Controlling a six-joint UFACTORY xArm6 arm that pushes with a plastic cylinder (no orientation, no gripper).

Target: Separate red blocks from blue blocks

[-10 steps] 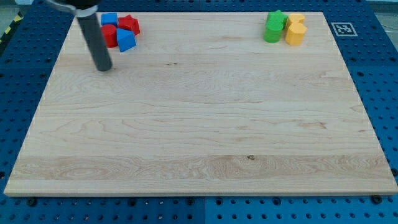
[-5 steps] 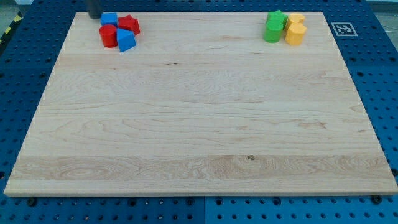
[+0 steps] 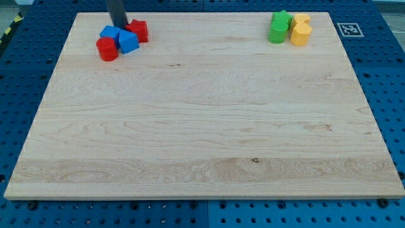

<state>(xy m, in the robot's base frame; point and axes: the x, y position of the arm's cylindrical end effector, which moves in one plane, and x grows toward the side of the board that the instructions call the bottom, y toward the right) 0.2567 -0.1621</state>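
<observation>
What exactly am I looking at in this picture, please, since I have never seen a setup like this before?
You are looking down at a wooden board on a blue perforated bench, seen by one camera. The dark rod entering at the view's top is the end of a robot arm; it has no gripper and holds nothing, it only pushes. My tip sits among the cluster at the view's upper left, between the red block on its right and the blue block on its left. A second blue block and a red cylinder lie just below. Far right, two green blocks and two yellow blocks sit huddled together.
</observation>
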